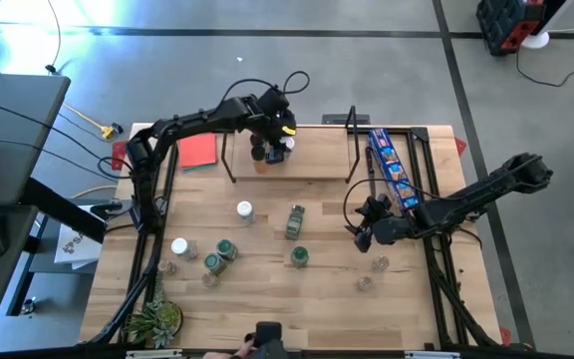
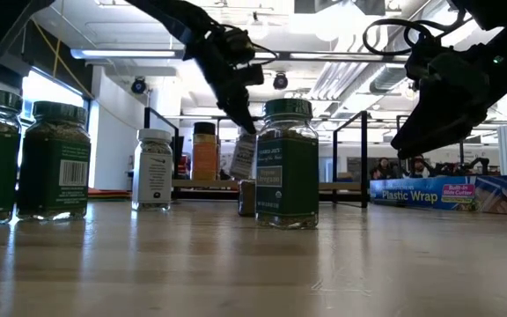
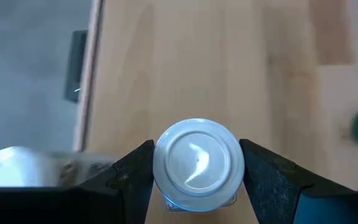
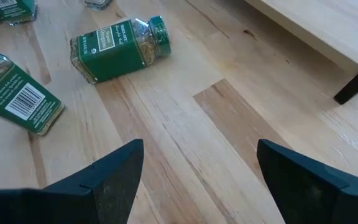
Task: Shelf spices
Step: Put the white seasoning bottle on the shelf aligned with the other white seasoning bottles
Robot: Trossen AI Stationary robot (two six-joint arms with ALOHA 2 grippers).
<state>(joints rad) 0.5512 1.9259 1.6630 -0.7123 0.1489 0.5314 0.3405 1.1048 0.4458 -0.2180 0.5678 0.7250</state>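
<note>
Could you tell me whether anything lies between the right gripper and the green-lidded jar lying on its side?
Nothing visible does. The right gripper is open above bare table, and only wood shows between it and the tipped jar. Another jar lies off to one side, out of the path.

Two dark, near-black arms of slender tubular links with thicker rounded joint housings. Left arm (image 1: pixel 202 120): matte black shell, black cables looping loosely above the wrist, a small yellow patch beside the wrist block. Right arm (image 1: pixel 466 199): same matte-black build, bulbous elbow housing, a black cable curling in a ring near the wrist. Left gripper (image 3: pixel 197 171): two black wedge-shaped fingers (image 3: pixel 132 177) with flat angular facets and straight inner faces. Right gripper (image 4: pixel 197 180): matching pair of broad black fingers (image 4: pixel 107 177), chamfered edges, faint seam line across each. In low view, dangling cable loops and blocky dark wrist housings.
</note>
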